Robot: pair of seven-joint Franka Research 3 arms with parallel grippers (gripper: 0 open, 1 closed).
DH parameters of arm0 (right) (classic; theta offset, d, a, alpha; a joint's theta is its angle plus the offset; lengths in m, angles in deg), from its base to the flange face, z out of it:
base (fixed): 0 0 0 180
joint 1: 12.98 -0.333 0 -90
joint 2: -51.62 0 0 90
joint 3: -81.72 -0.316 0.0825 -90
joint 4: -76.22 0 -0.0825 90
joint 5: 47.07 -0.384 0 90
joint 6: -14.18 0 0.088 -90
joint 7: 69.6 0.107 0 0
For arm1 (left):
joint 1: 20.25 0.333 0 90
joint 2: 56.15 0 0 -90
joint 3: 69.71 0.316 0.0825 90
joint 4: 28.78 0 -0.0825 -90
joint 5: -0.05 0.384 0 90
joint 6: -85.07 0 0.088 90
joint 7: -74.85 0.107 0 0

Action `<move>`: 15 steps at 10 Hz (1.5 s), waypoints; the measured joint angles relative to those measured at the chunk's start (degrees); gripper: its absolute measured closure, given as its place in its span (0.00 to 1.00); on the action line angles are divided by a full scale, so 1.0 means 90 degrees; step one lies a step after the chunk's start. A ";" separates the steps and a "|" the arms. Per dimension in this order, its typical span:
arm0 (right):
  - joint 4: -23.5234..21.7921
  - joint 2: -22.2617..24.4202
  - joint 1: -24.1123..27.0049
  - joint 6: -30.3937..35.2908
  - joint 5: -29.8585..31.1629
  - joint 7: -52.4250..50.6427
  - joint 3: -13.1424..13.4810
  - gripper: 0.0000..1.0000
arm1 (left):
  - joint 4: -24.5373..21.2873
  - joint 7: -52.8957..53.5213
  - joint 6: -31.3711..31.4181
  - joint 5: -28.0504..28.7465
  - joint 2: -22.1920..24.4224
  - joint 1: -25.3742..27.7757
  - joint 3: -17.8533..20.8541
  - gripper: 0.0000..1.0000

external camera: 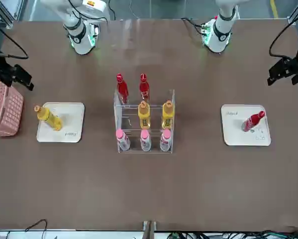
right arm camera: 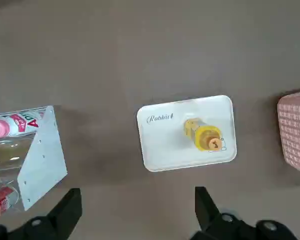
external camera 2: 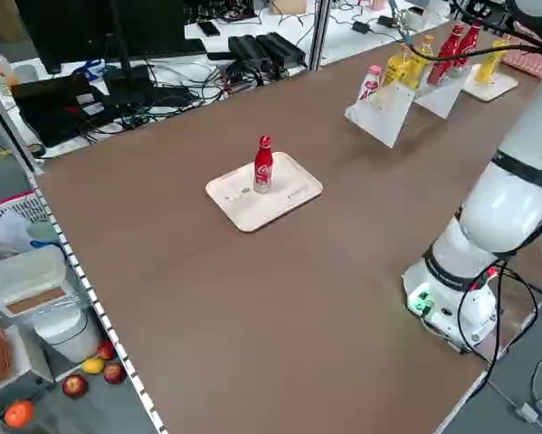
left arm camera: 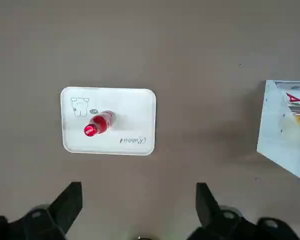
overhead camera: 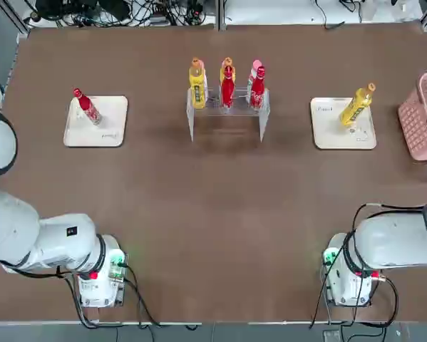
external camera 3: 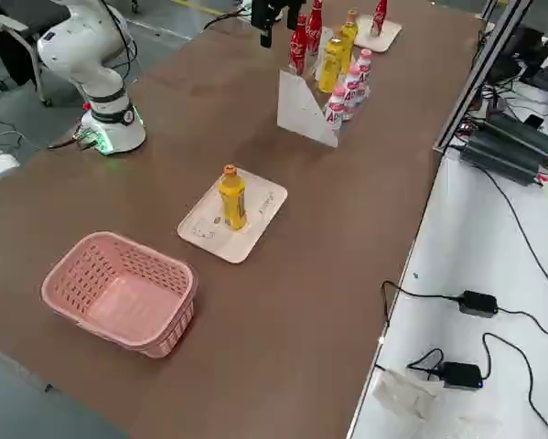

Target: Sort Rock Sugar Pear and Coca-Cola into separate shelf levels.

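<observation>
- We see the brown table [overhead camera: 213,185] under everything, with both arms over its near edge, on the robot's side.
- Our left gripper [left arm camera: 138,186] hangs above the near left part; its fingers are spread wide and hold nothing. The left tray's red bottle is straight out ahead of it, well apart.
- Our right gripper [right arm camera: 138,191] hangs above the near right part, also wide open and holding nothing. The right tray's yellow bottle is ahead of it, well apart.
- We have the clear stand [external camera: 146,110] at the far middle, between the two trays and well beyond both grippers. Its three tiers step down away from the robot.
- The pink basket [external camera 3: 118,288] sits at the far right, outside the right tray.
- Our left tray [overhead camera: 113,132] and right tray [overhead camera: 327,132] are white and lie flat on either side of the stand.
- Of the yellow bottles, we find two [external camera: 144,115] [external camera: 167,115] on the middle tier, at left and centre, and one [external camera 3: 232,197] upright on the right tray.
- Of the red bottles, two [external camera: 122,89] [external camera: 145,88] stand on the tier nearest the robot, at centre and right, and one [external camera 2: 263,165] upright on the left tray.
- Three pink-capped bottles [external camera: 146,140] fill the lowest tier, farthest from us.
</observation>
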State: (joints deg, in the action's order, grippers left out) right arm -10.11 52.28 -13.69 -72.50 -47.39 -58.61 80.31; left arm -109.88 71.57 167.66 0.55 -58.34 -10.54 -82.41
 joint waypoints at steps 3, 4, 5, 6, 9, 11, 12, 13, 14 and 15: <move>-0.0012 0.0000 0.0000 0.0000 0.0000 0.0002 0.0002 0.00 | 0.0001 0.0000 0.0000 0.0000 0.0000 0.0003 0.0004 0.00; -0.0019 0.0000 0.0000 -0.0002 0.0000 0.0002 0.0003 0.00 | -0.0004 0.0000 0.0000 0.0000 0.0000 0.0010 0.0019 0.00; -0.0029 0.0000 0.0001 -0.0012 0.0000 0.0002 0.0003 0.00 | -0.0022 0.0000 -0.0001 0.0000 -0.0016 0.0033 0.0038 0.00; -0.0079 0.0001 0.0010 -0.0081 0.0002 0.0002 0.0007 0.00 | -0.0050 0.0000 -0.0001 0.0000 -0.0076 0.0128 0.0053 0.00; -0.0675 0.0007 0.0075 -0.0734 0.0016 -0.0234 0.0021 0.00 | -0.0230 0.0037 0.0477 0.0002 -0.0404 0.0523 0.0084 0.00; -0.1260 0.0025 0.0365 -0.1323 0.0042 -0.1149 0.0031 0.00 | -0.0790 0.0038 0.1129 0.0002 -0.0445 0.0799 0.0090 0.00; -0.1510 0.0031 0.0552 -0.1542 0.0042 -0.1653 0.0037 0.00 | -0.1128 0.0038 0.1523 0.0002 -0.0450 0.0923 0.0095 0.00; -0.1760 0.0036 0.0692 -0.1785 0.0042 -0.2102 0.0039 0.00 | -0.1549 0.0038 0.2078 0.0003 -0.0456 0.1053 0.0099 0.00; -0.2023 0.0040 0.0794 -0.2094 0.0042 -0.2461 0.0042 0.00 | -0.2024 0.0038 0.2700 0.0003 -0.0466 0.1188 0.0100 0.00; -0.2300 0.0041 0.0891 -0.2479 0.0042 -0.2765 0.0044 0.00 | -0.2442 0.0042 0.3243 0.0003 -0.0475 0.1285 0.0100 0.00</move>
State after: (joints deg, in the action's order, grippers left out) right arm -30.81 52.65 -5.67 -94.81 -47.01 -83.49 80.71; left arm -131.86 71.94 196.84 0.57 -62.61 1.03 -81.51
